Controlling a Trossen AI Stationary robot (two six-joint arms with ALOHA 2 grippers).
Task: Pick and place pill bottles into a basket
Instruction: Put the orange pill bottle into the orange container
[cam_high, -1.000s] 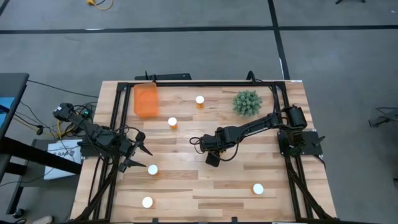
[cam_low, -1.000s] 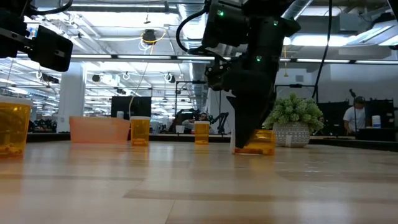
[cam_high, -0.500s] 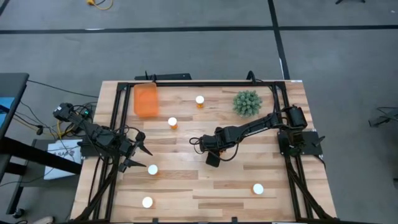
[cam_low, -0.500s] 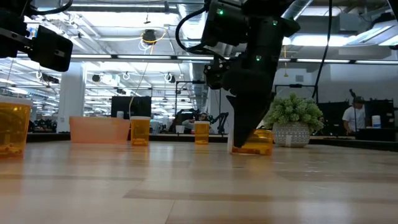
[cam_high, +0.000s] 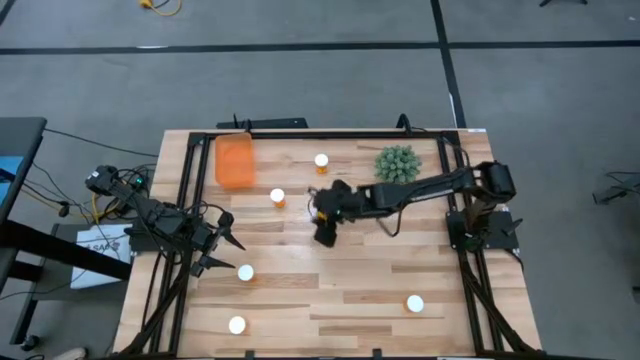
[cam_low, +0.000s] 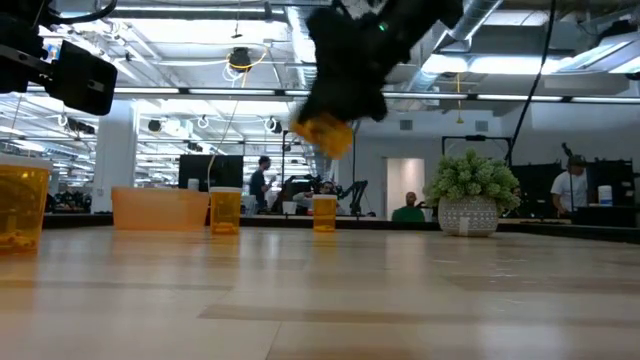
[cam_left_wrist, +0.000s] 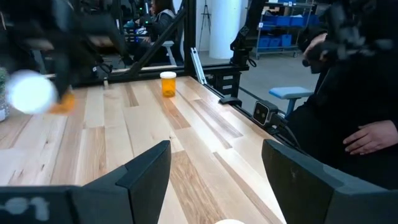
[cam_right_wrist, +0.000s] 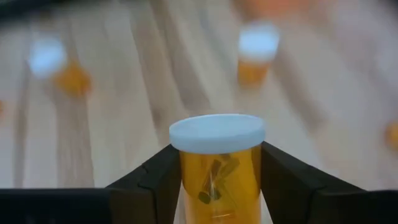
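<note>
One bottle in hand: my right end effector (cam_right_wrist: 217, 186) is clamping a pill bottle (cam_right_wrist: 217, 165) by its sides, fingers (cam_right_wrist: 152, 180) pressing the orange wall just under the white cap.
Change: a second ago this bottle was lying on its side on the bench (cam_high: 350, 290) between my fingers; now it is hanging well clear of the wood in the low view (cam_low: 322, 133), tilted, so the grasp has taken and the lift is under way.
Travel: my right arm is swinging away from mid-bench toward the far left corner, the end effector now riding near the bench's middle (cam_high: 322, 218).
Meaning: I judge the pick finished and the carry begun; the release over the basket is not yet done.
Left side: my left end effector (cam_left_wrist: 214, 168) is waiting with its fingers apart at the bench's left edge, holding nothing, just beside a standing bottle (cam_high: 245, 272).
Near bottles: two more are standing at the near edge, one left (cam_high: 237, 325) and one right (cam_high: 415, 304).
Far bottles: two are standing between me and the basket, one (cam_high: 277, 197) close to the carried bottle and one (cam_high: 321, 160) farther back.
Basket: the orange basket (cam_high: 235, 160) is sitting in the far left corner; I cannot tell whether anything is in it.
Obstacle: the green plant (cam_high: 397, 165) is standing far right, well apart from my path.
</note>
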